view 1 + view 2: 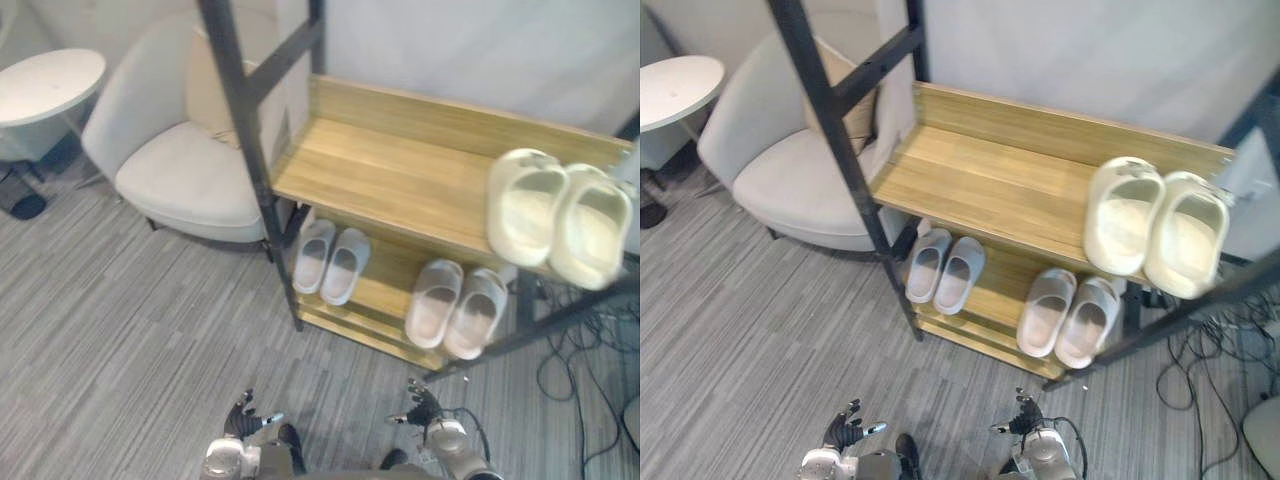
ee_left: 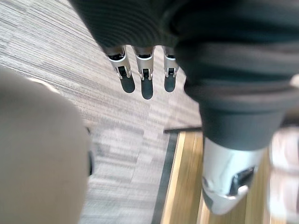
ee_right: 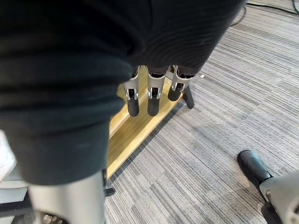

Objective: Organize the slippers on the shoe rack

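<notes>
Looks nearly done, with cream pair [image 1: 525, 205] at the right front edge of the rack's [image 1: 400, 170] top shelf, grey pair [image 1: 345, 265] and pink pair [image 1: 435, 300] on the lower shelf, left hand [image 1: 243, 415] and right hand [image 1: 424, 405] hanging empty with straight fingers, leaving perhaps a nudge inward

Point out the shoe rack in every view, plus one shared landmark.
Left eye view: shoe rack, centre to right edge.
Right eye view: shoe rack, centre.
Left wrist view: shoe rack past left hand.
Right wrist view: shoe rack past right hand.
Shared landmark: grey carpet.
</notes>
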Robot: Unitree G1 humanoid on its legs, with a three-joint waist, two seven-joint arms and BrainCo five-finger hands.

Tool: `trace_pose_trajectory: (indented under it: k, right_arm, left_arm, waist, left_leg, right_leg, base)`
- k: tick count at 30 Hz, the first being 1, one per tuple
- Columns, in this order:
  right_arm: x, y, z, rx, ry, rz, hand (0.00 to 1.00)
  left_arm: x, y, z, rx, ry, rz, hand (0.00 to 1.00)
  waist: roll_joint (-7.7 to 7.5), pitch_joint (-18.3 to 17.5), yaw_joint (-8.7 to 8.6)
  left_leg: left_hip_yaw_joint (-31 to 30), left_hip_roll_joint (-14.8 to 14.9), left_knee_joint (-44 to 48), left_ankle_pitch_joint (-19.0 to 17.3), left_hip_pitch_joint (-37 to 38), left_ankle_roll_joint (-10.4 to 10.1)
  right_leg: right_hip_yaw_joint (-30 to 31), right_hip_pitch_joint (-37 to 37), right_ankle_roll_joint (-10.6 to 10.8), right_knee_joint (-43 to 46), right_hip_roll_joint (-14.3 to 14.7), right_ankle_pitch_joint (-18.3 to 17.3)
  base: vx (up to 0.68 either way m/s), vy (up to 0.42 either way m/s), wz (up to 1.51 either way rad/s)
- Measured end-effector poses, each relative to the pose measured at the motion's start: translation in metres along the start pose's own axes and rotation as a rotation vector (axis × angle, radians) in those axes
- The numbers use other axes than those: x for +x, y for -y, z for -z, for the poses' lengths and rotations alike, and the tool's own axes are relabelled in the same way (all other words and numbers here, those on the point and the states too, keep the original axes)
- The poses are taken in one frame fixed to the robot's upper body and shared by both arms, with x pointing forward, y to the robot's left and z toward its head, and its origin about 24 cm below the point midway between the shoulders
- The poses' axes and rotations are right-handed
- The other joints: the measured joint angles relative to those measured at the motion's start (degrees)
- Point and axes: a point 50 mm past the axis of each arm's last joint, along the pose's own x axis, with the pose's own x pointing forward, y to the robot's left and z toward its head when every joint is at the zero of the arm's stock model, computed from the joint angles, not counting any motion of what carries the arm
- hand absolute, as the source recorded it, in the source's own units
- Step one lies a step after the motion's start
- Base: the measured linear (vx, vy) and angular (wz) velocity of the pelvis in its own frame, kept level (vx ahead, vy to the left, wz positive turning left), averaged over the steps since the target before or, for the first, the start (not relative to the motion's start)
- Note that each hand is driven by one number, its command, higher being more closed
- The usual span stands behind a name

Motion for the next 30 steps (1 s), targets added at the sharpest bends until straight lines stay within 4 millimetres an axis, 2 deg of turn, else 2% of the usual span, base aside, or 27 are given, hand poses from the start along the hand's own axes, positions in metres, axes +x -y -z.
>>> trace_pose_trajectory:
  k: [3, 5, 8, 9, 10, 11, 12, 13, 15, 16, 18, 20, 22, 25, 27, 30]
  right_arm:
    - [0.0, -0.003, -0.002, 0.005, 0.004, -0.007, 0.0]
    - [0.003, -0.004, -0.011, 0.005, 0.025, -0.011, 0.0]
    - [0.005, -0.008, -0.02, 0.011, 0.044, -0.02, 0.0]
    - [0.005, -0.01, -0.019, 0.014, 0.043, -0.027, 0.0]
    - [0.002, -0.014, -0.012, 0.02, 0.024, -0.036, 0.0]
    - [0.0, -0.018, -0.008, 0.024, 0.011, -0.044, 0.0]
    - [-0.002, -0.019, -0.003, 0.024, 0.0, -0.05, 0.0]
    - [-0.003, -0.019, -0.001, 0.024, -0.006, -0.05, 0.0]
    - [-0.004, -0.017, 0.001, 0.037, -0.007, -0.043, 0.0]
    - [-0.004, -0.016, 0.0, 0.036, -0.001, -0.039, 0.0]
    - [-0.005, -0.013, 0.002, 0.043, -0.005, -0.033, 0.0]
    - [-0.001, -0.009, -0.008, 0.037, 0.024, -0.024, 0.0]
    - [0.001, -0.009, -0.015, 0.037, 0.043, -0.028, 0.0]
    - [-0.001, -0.019, -0.014, 0.026, 0.045, -0.065, 0.0]
    - [-0.001, -0.023, -0.02, 0.005, 0.072, -0.084, 0.0]
    - [-0.002, -0.026, -0.023, -0.012, 0.095, -0.105, 0.0]
  left_arm:
    - [0.0, 0.0, -0.001, 0.0, 0.003, -0.001, 0.0]
    - [0.001, 0.001, -0.001, -0.002, -0.001, 0.0, 0.0]
    - [0.002, -0.003, 0.0, -0.009, -0.012, -0.011, 0.0]
    - [0.002, -0.005, 0.001, -0.011, -0.014, -0.018, 0.0]
    - [0.003, -0.008, 0.002, -0.001, -0.018, -0.025, 0.0]
    - [0.004, -0.008, 0.0, 0.005, -0.016, -0.024, 0.0]
    - [0.005, -0.01, 0.001, 0.008, -0.026, -0.031, 0.0]
    - [0.005, -0.01, 0.001, 0.008, -0.025, -0.032, 0.0]
    - [0.007, -0.01, -0.002, 0.011, -0.026, -0.036, 0.0]
    - [0.008, -0.01, -0.002, 0.019, -0.035, -0.036, 0.0]
    - [0.01, -0.008, -0.004, 0.027, -0.04, -0.034, 0.0]
    - [0.01, 0.002, -0.004, 0.008, -0.044, -0.014, 0.0]
    - [0.009, 0.004, -0.002, 0.006, -0.053, -0.01, 0.0]
    - [0.008, 0.004, -0.001, 0.006, -0.053, -0.01, 0.0]
    - [0.009, 0.004, -0.002, 0.006, -0.053, -0.01, 0.0]
    - [0.009, 0.004, -0.003, 0.007, -0.049, -0.01, 0.0]
  waist:
    - [-0.4, 0.1, 0.12]
    - [-0.29, 0.4, 0.68]
    - [-0.52, 1.0, 0.71]
    - [-1.36, 1.4, 0.71]
    - [-1.4, 1.7, 0.32]
    - [-1.56, 1.7, -0.19]
    - [-1.35, 1.7, -0.73]
    - [-1.31, 1.8, -0.9]
    - [-1.09, 1.9, -1.62]
    - [-1.19, 1.9, -1.84]
    - [-1.43, 2.7, -2.09]
    - [0.46, 2.3, -1.29]
    - [1.47, 2.2, -1.33]
    - [0.7, 2.1, -1.23]
    - [-0.09, 1.6, -0.98]
    - [-0.52, 1.3, -1.07]
  left_leg:
    - [-2.3, -1.0, -0.2, 0.1, 0.1, 0.1]
    - [-2.7, -0.7, 0.2, -0.5, 0.1, 0.2]
    - [-3.7, -0.3, 2.5, -2.9, 1.4, 0.4]
    - [-5.2, -1.2, 2.9, -3.9, 2.2, 0.6]
    - [-7.6, -1.8, 2.8, -4.4, 3.5, 0.9]
    - [-10.0, -1.7, 2.8, -4.8, 3.6, 1.5]
    - [-13.3, -1.6, 2.5, -4.8, 3.0, 1.3]
    - [-14.8, -1.8, 2.4, -4.7, 2.7, 1.3]
    - [-19.5, -2.8, 1.7, -4.1, 2.3, 0.8]
    - [-22.0, -4.0, 2.0, -3.8, 1.9, -0.1]
    - [-25.1, -5.3, 3.9, -4.5, 1.4, -1.1]
    - [-26.9, -4.1, 3.6, -5.0, 0.7, -2.1]
    - [-27.1, -3.2, 3.5, -4.7, 0.8, -2.7]
    - [-27.2, -2.2, 1.2, -4.8, 4.1, -3.1]
    - [-27.2, -2.2, -0.1, -4.6, 5.0, -3.4]
    - [-27.3, -2.4, 0.4, -4.6, 4.6, -3.4]
  right_leg:
    - [0.2, 1.0, -1.3, 0.5, -0.4, -0.8]
    - [0.9, -0.5, -1.4, 6.7, -2.3, -2.0]
    - [5.4, -4.9, -1.3, 23.4, -7.5, -2.8]
    - [8.6, -6.2, -1.6, 29.7, -9.6, -2.2]
    - [15.2, -9.4, -3.0, 36.0, -10.0, -2.2]
    - [19.5, -10.8, -2.1, 37.0, -7.4, -6.5]
    - [23.9, -12.7, -2.0, 35.1, -2.4, -10.3]
    - [25.2, -13.5, -2.1, 33.5, -0.6, -11.3]
    - [30.2, -15.1, -1.6, 24.9, 4.3, -12.3]
    - [33.2, -14.5, -2.0, 17.2, 6.1, -10.7]
    - [32.6, -12.6, -2.2, 13.2, 6.0, -7.0]
    - [29.9, -11.8, -2.8, 10.7, 7.1, -7.5]
    - [28.4, -10.2, -3.1, 9.3, 8.0, -7.2]
    - [27.2, -5.7, -3.3, 6.1, 9.3, -7.0]
    - [26.9, -4.2, -3.3, 4.5, 9.5, -7.0]
    - [24.4, -3.0, -3.0, 4.4, 9.2, -6.8]
  base:
    - [0.07, 0.024, 0.5]
    - [0.08, 0.067, 0.12]
    - [0.01, 0.11, 0.11]
    - [0.0, 0.047, 0.57]
    - [0.03, 0.0, 0.87]
    - [0.07, -0.07, 1.35]
    - [0.08, -0.082, 1.24]
    - [0.06, -0.076, 1.32]
    - [0.1, -0.101, 1.33]
    - [0.14, -0.15, 1.3]
    - [0.13, -0.16, 1.13]
    - [0.17, -0.122, 0.59]
    - [0.24, -0.12, 0.36]
    - [0.23, -0.098, 0.28]
    - [0.17, -0.025, 0.13]
    - [0.16, 0.011, 0.37]
